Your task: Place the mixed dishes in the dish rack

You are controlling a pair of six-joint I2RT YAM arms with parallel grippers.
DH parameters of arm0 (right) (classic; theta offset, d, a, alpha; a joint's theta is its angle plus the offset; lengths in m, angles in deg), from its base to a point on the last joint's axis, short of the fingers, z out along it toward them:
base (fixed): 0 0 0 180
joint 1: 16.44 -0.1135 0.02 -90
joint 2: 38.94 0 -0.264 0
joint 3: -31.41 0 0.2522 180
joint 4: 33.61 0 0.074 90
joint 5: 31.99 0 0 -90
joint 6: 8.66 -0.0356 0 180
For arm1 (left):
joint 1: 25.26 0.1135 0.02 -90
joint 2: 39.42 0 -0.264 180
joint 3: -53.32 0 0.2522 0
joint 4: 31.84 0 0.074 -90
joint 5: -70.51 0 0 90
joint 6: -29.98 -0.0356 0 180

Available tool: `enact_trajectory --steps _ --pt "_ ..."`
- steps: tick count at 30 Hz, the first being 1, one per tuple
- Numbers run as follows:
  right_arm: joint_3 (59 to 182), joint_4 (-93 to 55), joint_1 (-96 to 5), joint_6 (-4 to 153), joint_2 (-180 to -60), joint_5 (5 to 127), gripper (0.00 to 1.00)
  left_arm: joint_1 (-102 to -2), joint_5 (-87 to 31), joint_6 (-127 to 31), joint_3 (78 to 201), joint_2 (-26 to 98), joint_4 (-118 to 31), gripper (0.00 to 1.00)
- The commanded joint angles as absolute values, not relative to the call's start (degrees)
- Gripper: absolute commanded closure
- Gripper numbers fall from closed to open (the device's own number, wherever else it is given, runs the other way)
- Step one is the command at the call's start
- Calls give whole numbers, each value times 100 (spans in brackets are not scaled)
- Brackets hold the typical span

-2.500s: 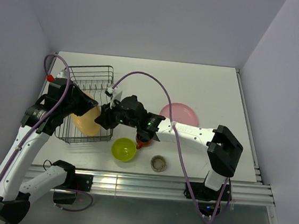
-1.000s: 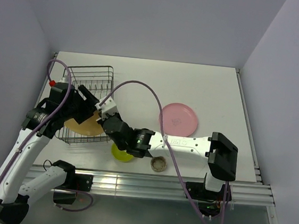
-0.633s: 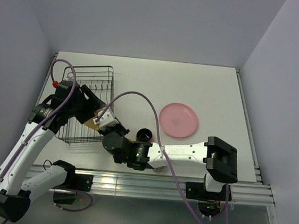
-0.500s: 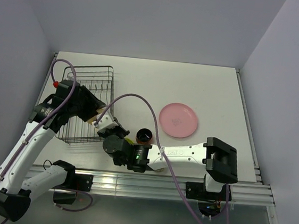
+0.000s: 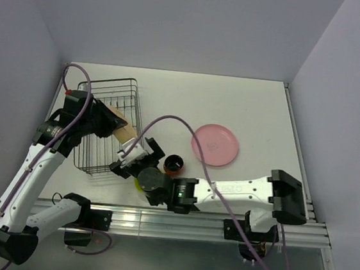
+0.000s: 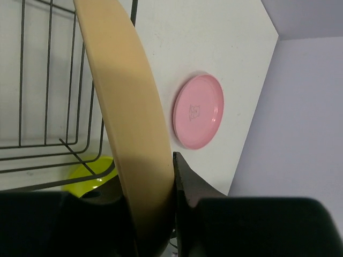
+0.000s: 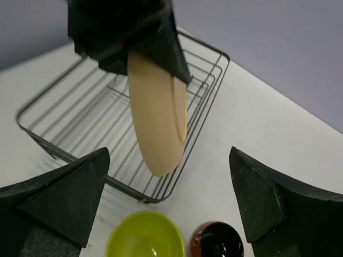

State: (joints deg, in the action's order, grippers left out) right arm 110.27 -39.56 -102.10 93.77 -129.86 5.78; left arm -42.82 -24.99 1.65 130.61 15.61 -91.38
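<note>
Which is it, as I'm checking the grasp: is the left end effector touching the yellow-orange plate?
Touching. The left wrist view shows the left end effector clamped on the rim of the yellow-orange plate, a finger against each face.

the left arm (image 5: pixel 29 174) goes up from its base at the near left, bends at the elbow and reaches to the right; the left gripper (image 5: pixel 109 120) is closed tight on the rim of the yellow-orange plate (image 6: pixel 126 107), one finger on each side, and holds it up on its edge; the right arm (image 5: pixel 238 191) is held well above the table along the near edge, stretched out to the left; the right gripper (image 7: pixel 169 176) points away from the bases, its two fingers spread wide apart
</note>
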Motion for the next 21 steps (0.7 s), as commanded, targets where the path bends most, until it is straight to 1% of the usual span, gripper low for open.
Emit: enact_trajectory --steps 1,5,9,16,21 --pt "10924 -4034 -10213 8953 -12122 1080 0 -4223 -2572 -587 13397 1446 -8753 100" --pt "10749 -3787 -9994 8706 -11507 1791 0 -4187 -2704 -737 13370 1323 -8744 100" --pt "10739 -3453 -9712 8530 -11330 2450 0 -4170 -2888 -693 13388 1226 -8700 100" --pt "10985 -3111 -9580 8459 -11549 3365 2 -4161 -3415 -509 13651 1209 -8568 100" --pt "11284 -2969 -9580 8485 -11822 3718 2 -4161 -3496 -482 13845 1165 -8665 100"
